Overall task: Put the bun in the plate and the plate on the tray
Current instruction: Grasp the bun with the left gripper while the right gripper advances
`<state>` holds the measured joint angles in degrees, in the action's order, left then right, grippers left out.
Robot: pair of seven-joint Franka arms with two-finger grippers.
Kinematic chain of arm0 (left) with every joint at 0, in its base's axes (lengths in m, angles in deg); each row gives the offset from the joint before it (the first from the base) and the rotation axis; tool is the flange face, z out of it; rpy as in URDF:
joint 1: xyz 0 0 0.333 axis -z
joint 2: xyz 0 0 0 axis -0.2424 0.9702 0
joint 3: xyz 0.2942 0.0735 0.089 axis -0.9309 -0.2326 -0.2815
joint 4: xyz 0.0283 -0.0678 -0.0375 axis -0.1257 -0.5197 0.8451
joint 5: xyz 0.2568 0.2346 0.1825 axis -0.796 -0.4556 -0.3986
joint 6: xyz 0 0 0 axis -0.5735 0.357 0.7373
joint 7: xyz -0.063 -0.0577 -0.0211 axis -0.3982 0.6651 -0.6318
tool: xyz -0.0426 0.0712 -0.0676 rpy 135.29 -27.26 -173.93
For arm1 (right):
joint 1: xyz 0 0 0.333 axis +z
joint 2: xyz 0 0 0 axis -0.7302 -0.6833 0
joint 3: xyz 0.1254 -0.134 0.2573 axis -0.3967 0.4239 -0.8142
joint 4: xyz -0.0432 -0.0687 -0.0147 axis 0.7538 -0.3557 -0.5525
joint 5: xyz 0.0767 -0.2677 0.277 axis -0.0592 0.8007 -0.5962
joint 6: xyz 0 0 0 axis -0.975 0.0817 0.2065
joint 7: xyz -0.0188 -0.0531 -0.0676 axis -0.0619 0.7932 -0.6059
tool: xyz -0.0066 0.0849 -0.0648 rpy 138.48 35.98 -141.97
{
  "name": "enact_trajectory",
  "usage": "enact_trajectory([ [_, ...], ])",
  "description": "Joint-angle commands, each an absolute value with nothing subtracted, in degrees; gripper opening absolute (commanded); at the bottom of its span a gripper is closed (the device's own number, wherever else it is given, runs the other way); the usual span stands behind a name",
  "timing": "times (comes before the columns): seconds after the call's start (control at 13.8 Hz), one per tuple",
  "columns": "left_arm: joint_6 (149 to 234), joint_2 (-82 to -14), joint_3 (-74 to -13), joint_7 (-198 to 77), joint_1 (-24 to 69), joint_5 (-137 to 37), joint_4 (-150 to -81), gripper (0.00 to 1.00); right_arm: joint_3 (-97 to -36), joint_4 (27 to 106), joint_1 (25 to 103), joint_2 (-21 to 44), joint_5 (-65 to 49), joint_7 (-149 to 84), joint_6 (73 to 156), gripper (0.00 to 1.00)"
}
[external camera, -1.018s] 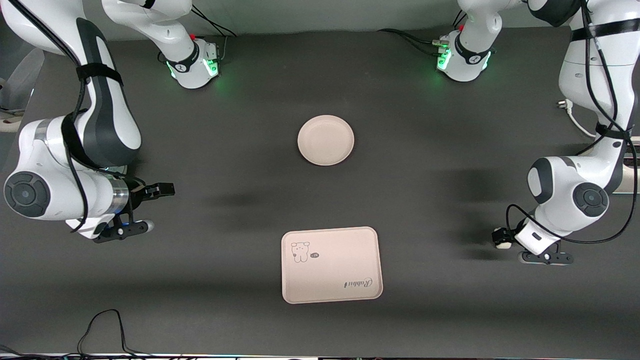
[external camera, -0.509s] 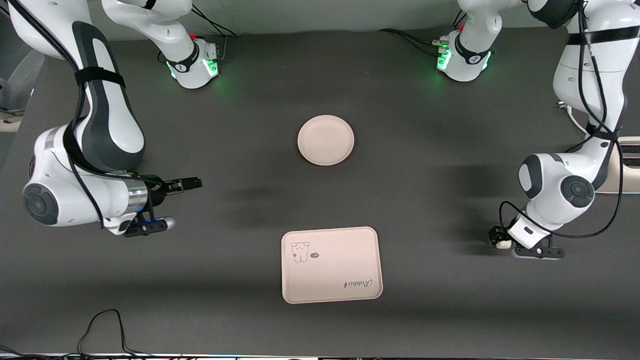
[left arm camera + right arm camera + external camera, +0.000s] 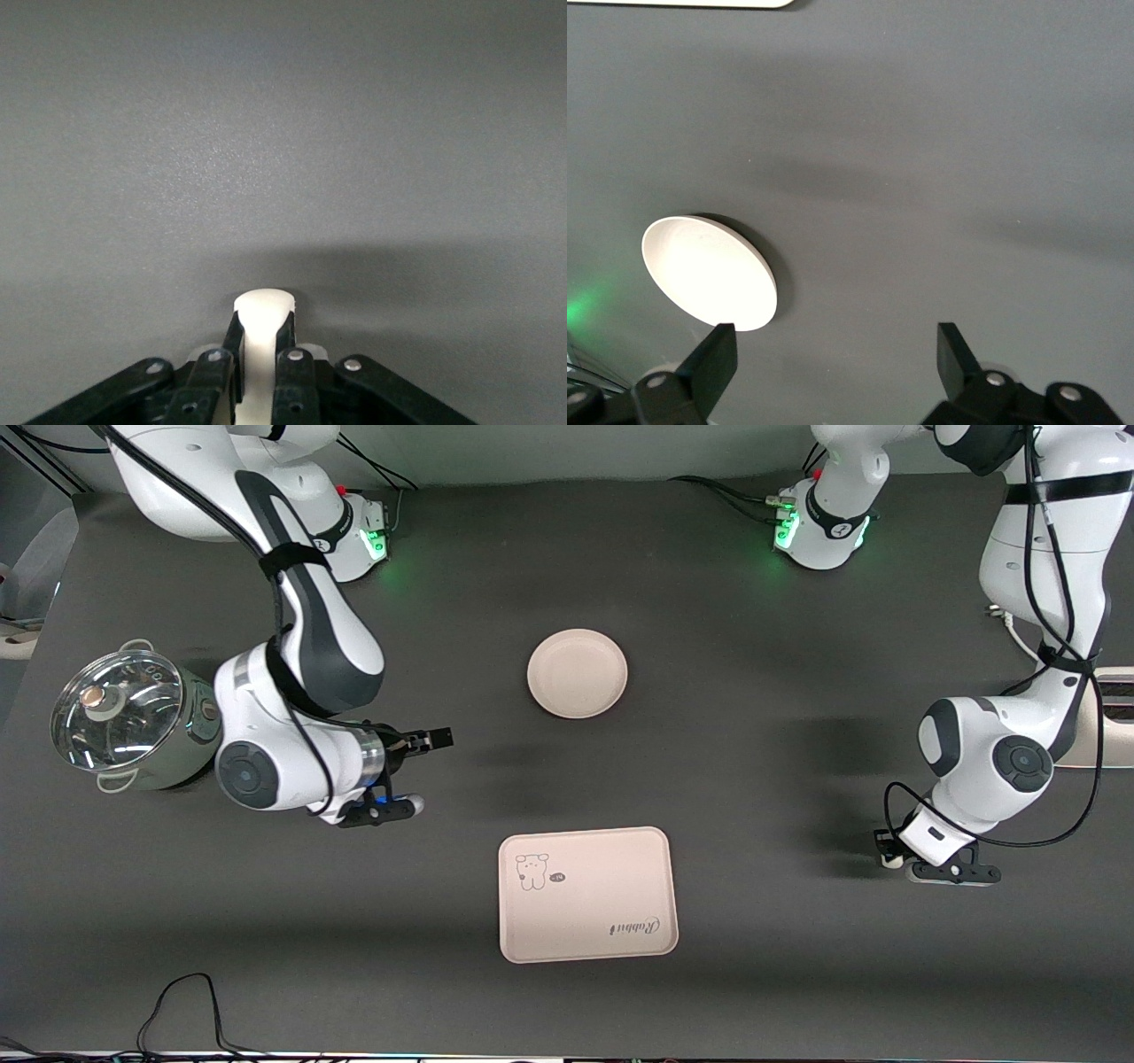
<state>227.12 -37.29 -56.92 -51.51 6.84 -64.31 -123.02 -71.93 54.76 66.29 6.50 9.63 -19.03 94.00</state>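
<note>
The round cream plate (image 3: 577,673) lies on the dark table, farther from the front camera than the cream tray (image 3: 587,894) with the animal drawing and "Rabbit" lettering. My left gripper (image 3: 886,850) is low over the table at the left arm's end, level with the tray, and is shut on the small off-white bun (image 3: 893,860). In the left wrist view the bun (image 3: 264,310) sits between the fingers of the left gripper (image 3: 263,335). My right gripper (image 3: 434,738) is open and empty over the table between plate and tray, toward the right arm's end. The right wrist view shows the right gripper (image 3: 837,347) and the plate (image 3: 709,270).
A steel pot with a glass lid (image 3: 120,717) stands at the right arm's end of the table, beside the right arm's wrist. A loose black cable (image 3: 182,1001) lies at the table's edge nearest the front camera. The tray's edge (image 3: 700,3) just shows in the right wrist view.
My right arm has swung toward the middle of the table, its gripper now closer to plate and tray, uncovering the pot. My left gripper with the bun has barely shifted.
</note>
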Motion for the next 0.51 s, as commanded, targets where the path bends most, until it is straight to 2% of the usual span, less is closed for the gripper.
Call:
enact_trajectory([
  [0.0,218.7,-43.5,-56.9,-56.3,8.5,-64.7,-123.4,0.16,-71.1,54.1,64.9,6.6,9.1,-19.3,93.9,1.00],
  [0.22,205.2,-51.0,-56.8,-68.7,14.3,-64.5,-121.3,0.17,-71.0,54.5,62.5,5.6,8.6,-19.3,91.3,1.00],
  [0.44,187.9,-54.5,-56.2,-79.4,20.9,-63.7,-114.9,0.17,-71.0,55.7,60.1,5.0,3.5,-19.4,89.0,1.00],
])
